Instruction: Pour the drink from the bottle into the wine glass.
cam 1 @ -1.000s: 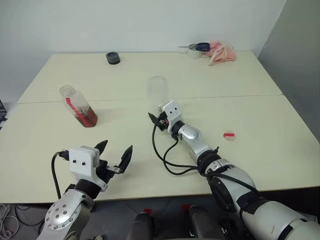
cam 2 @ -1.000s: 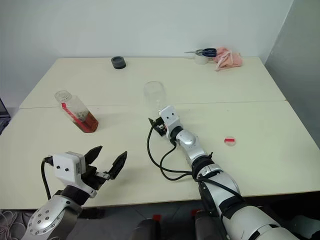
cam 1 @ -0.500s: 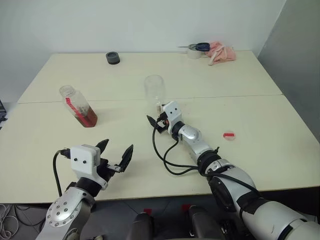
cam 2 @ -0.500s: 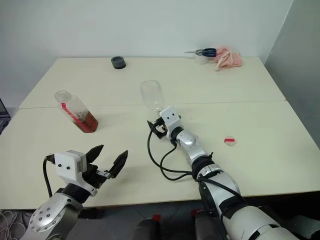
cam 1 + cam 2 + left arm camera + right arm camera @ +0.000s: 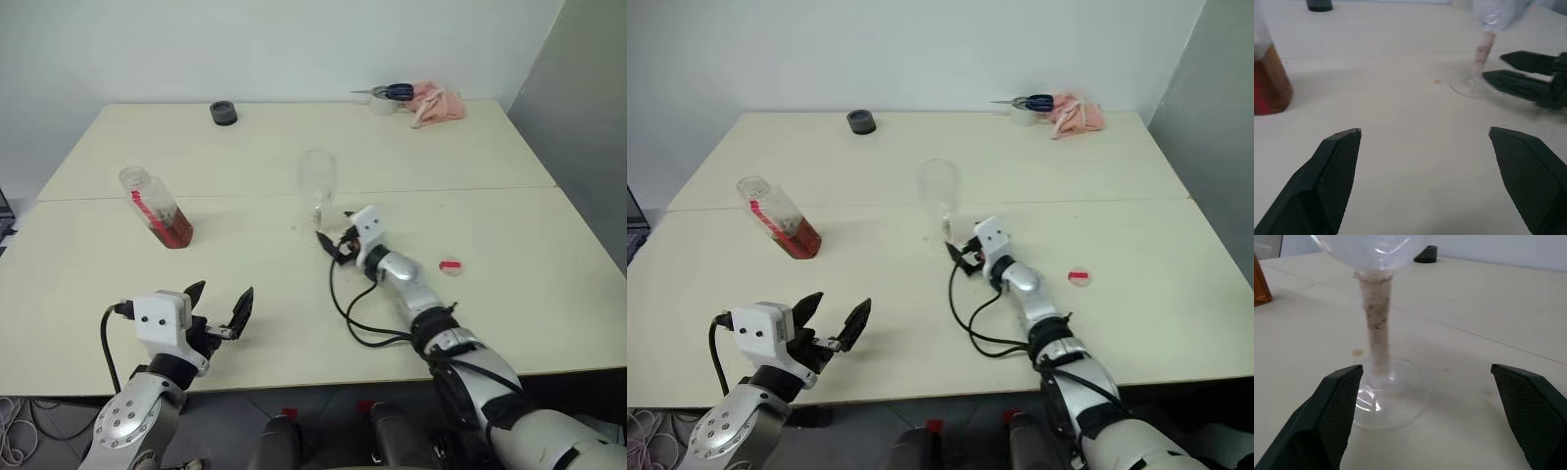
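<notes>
Fingers: on both grippers we see them spread wide and empty; neither holds anything.
Left eye view: our left gripper [image 5: 218, 311] hangs at the near edge of the counter [image 5: 509, 284], well apart from the bottle [image 5: 157, 207]. Our right gripper [image 5: 340, 245] lies low beside the foot of the wine glass [image 5: 317, 192], not touching it as far as we can tell.
Right eye view: the bottle stands at the left of the counter with its mouth open and the drink [image 5: 797, 238] pooled in its lower part. A small red-and-white disc [image 5: 1078, 277], which we take for the cap, lies flat off to the right. The glass stands upright mid-counter and looks empty.
Left wrist view: between our left fingers [image 5: 1332, 171] we see bare counter, the bottle at one edge, the glass foot and the right fingers beyond.
Right wrist view: the stem and foot stand just ahead of our right fingers [image 5: 1334, 406], nearer one finger than the other, with clear gaps.
Done, we judge: bottle uncapped, glass set upright and let go.
Left to do: we must grasp the bottle, carry it over, and tip it; nothing is poured yet.
</notes>
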Controlling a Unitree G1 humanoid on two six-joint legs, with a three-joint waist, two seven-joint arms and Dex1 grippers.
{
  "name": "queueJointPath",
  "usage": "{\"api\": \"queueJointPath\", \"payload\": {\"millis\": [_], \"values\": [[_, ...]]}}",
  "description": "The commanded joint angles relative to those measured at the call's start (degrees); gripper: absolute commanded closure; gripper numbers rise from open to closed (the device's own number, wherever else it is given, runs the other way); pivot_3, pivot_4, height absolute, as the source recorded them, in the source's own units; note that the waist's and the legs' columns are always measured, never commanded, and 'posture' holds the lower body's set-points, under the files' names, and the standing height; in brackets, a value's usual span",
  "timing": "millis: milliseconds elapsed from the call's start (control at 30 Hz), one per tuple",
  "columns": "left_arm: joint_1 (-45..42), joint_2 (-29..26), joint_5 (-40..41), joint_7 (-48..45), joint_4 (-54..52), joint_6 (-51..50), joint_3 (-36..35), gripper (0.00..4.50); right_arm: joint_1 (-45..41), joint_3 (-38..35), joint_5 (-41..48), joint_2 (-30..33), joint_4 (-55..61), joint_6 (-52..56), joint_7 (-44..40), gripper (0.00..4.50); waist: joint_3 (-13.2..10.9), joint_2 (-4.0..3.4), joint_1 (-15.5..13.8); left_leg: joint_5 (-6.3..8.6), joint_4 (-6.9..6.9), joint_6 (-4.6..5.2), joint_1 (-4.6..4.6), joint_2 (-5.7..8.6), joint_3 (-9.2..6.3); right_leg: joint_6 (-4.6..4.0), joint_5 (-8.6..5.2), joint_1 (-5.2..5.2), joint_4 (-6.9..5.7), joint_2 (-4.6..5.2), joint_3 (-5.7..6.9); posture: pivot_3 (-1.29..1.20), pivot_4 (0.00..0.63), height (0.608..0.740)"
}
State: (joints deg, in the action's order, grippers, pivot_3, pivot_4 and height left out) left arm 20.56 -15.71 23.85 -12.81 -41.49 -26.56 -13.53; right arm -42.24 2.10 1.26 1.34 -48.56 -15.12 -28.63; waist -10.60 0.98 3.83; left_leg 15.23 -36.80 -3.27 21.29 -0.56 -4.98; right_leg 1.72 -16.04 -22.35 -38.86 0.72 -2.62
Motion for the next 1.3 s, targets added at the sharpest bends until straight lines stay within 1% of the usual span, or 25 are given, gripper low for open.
{"api": "queueJointPath", "payload": {"millis": [33,133,200,267,333,400,467,600,700,967,1300], "values": [[-1.28,1.64,-0.85,2.58,-0.1,1.77,-1.27,0.0,6.16,0.77,4.59,3.27,21.73,10.75,-5.47,0.03,0.0,0.0,-0.27,0.0,0.01,0.0,0.01,0.0,-0.01,0.0,0.0,0.0,0.0,0.0,0.01,0.0,0.15,0.74],[-1.77,2.59,-2.3,4.62,1.06,2.24,-1.99,0.0,13.3,0.82,9.85,9.22,42.0,24.88,-8.98,0.03,-0.03,-0.04,-0.64,0.01,0.01,-0.02,0.04,-0.03,-0.07,0.05,-0.03,-0.01,0.01,0.0,0.03,0.0,0.15,0.74],[-2.32,3.0,-2.9,5.53,1.77,2.6,-2.57,0.0,16.9,0.93,13.56,13.33,52.4,33.15,-11.16,0.03,-0.04,-0.06,-0.87,0.01,-0.01,-0.03,0.08,-0.01,-0.09,0.18,-0.11,-0.01,0.03,0.01,0.04,0.0,0.15,0.74],[-3.29,3.19,-3.07,6.46,2.74,2.62,-3.79,0.0,19.36,1.37,16.6,17.84,60.27,37.98,-14.16,0.03,-0.05,-0.05,-0.98,0.02,-0.02,-0.03,0.1,0.0,-0.11,0.27,-0.16,0.0,0.09,0.02,0.07,0.0,0.15,0.74],[-4.8,2.88,-2.71,7.29,4.51,2.65,-6.24,0.0,20.77,-0.01,23.58,22.95,67.98,44.42,-18.44,0.03,-0.08,-0.02,-1.03,0.02,-0.02,-0.04,0.11,0.03,-0.09,0.29,-0.17,0.0,0.17,-0.03,0.08,0.0,0.15,0.74],[-6.63,1.96,-1.88,7.33,6.54,2.53,-8.91,0.0,20.55,-1.38,30.34,26.75,72.96,49.28,-21.99,0.03,-0.1,0.0,-0.97,0.02,-0.02,-0.04,0.12,0.01,-0.1,0.3,-0.18,0.0,0.2,-0.11,0.1,0.0,0.15,0.74],[-8.54,0.16,-1.73,6.69,9.04,2.37,-10.99,0.0,19.95,-1.39,33.22,28.98,75.67,50.65,-23.62,0.03,-0.12,0.06,-0.96,0.03,-0.02,-0.04,0.14,-0.05,-0.14,0.3,-0.19,-0.01,0.23,-0.22,0.13,0.0,0.15,0.74],[-12.66,-3.63,-1.28,4.99,13.65,1.81,-13.33,0.0,18.05,-1.48,37.71,28.46,78.06,54.4,-21.03,0.03,-0.13,0.08,-1.05,0.03,-0.01,-0.05,0.15,-0.1,-0.15,0.3,-0.19,-0.01,0.27,-0.28,0.15,0.0,0.15,0.74],[-15.45,-6.23,-0.81,3.21,16.84,1.66,-14.03,0.0,17.27,-1.04,38.29,27.45,78.69,54.63,-19.26,0.03,-0.14,0.1,-1.34,0.03,-0.02,-0.06,0.18,-0.08,-0.15,0.31,-0.18,-0.02,0.29,-0.27,0.15,0.0,0.15,0.74],[-21.07,-10.91,-0.78,-1.24,24.19,2.17,-13.65,0.0,15.92,0.04,38.3,26.67,79.46,54.36,-16.8,0.03,-0.14,0.1,-1.73,0.06,-0.02,-0.11,0.37,-0.07,-0.2,0.24,-0.13,-0.17,0.35,-0.22,0.21,0.0,0.15,0.74],[-24.35,-13.21,-1.08,-3.86,28.92,3.82,-14.06,0.0,17.34,0.14,37.56,27.55,80.2,52.93,-15.59,0.03,-0.14,0.1,-1.99,0.06,-0.02,-0.12,0.54,-0.08,-0.23,0.14,-0.07,-0.35,0.33,-0.21,0.22,0.0,0.15,0.74]]}}
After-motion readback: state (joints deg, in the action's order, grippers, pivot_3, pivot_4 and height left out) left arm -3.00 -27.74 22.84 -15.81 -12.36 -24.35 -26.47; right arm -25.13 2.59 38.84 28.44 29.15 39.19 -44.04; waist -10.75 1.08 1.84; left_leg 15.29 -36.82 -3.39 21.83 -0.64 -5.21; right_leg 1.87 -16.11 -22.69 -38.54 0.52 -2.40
